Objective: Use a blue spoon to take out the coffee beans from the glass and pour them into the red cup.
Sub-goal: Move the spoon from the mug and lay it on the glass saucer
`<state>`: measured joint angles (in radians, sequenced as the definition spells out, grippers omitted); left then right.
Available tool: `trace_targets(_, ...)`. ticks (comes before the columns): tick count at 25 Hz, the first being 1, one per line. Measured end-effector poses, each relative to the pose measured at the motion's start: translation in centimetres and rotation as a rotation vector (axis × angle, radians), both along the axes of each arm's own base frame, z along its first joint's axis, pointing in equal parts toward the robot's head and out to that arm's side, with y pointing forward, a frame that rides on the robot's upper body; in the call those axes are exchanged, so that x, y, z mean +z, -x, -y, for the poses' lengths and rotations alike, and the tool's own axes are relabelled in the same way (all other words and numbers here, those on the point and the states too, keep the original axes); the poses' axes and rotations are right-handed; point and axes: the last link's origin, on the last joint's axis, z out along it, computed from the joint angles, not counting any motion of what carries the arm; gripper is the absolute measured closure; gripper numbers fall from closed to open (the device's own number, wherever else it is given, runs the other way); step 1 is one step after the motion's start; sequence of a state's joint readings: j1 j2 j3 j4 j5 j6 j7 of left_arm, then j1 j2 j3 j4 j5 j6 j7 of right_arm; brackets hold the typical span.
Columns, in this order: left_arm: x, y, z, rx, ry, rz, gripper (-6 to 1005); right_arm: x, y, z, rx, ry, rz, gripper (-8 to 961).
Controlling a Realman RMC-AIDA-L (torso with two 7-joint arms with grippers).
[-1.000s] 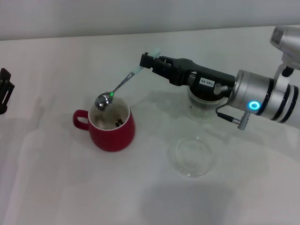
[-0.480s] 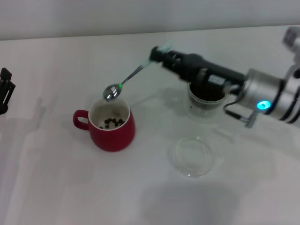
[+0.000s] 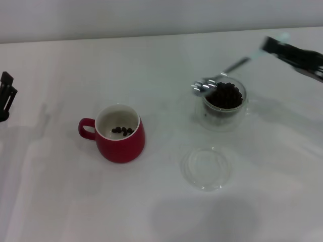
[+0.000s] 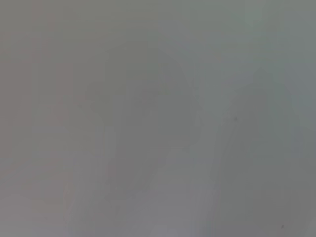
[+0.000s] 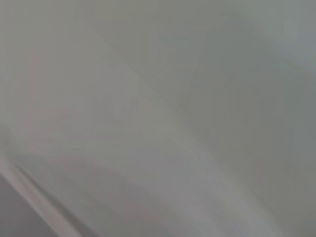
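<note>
In the head view the red cup (image 3: 120, 134) stands left of centre with a few coffee beans (image 3: 121, 130) on its white bottom. The glass (image 3: 223, 106) stands to the right and holds a heap of coffee beans (image 3: 225, 95). My right gripper (image 3: 271, 45) comes in from the right edge, shut on the pale handle of the blue spoon (image 3: 224, 73). The spoon's metal bowl hangs over the glass's left rim. My left gripper (image 3: 5, 96) is parked at the left edge. Both wrist views show only blurred grey.
A flat clear round dish (image 3: 206, 168) lies on the white table (image 3: 65, 201) in front of the glass. The table's far edge runs along the top of the head view.
My right gripper has swung the spoon right, from over the red cup to the glass's rim. Beans now lie in the cup. The arm has drawn back toward the right edge.
</note>
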<state>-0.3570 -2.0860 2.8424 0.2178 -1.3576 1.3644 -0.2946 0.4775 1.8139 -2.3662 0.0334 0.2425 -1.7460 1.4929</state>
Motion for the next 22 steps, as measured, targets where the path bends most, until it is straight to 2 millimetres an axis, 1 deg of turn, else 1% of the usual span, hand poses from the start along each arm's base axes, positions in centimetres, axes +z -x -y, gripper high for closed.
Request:
trace_targets(2, 0.0, -0.1, -0.1, -0.004, 0.0, 0.0, 153, 1.0, -1.4, 1.3, -0.02, -0.008, 0.028, 802)
trace_targets(4, 0.0, -0.2, -0.3, -0.008, 0.0, -0.001, 153, 1.4, -2.5, 2.7, -0.035, 0.003, 0.07, 801)
trace_targets(6, 0.0, -0.3, -0.4, -0.01, 0.0, -0.001, 152, 1.0, -2.9, 3.4, -0.044, 0.025, 0.089, 801)
trace_targets(8, 0.1, -0.4, -0.6, -0.012, -0.001, -0.001, 152, 0.1, -3.0, 3.8, -0.049, 0.051, 0.103, 800)
trace_targets(15, 0.0, -0.7, -0.9, -0.021, 0.0, -0.007, 152, -4.1, -2.4, 3.7, -0.02, 0.163, 0.198, 799)
trace_targets(18, 0.0, -0.7, -0.9, -0.022, -0.001, -0.007, 152, -5.0, -2.6, 3.4, -0.036, 0.176, 0.232, 798)
trace_targets(22, 0.1, -0.6, -0.9, -0.02, -0.002, -0.008, 152, -5.5, -2.7, 3.1, -0.045, 0.17, 0.26, 797)
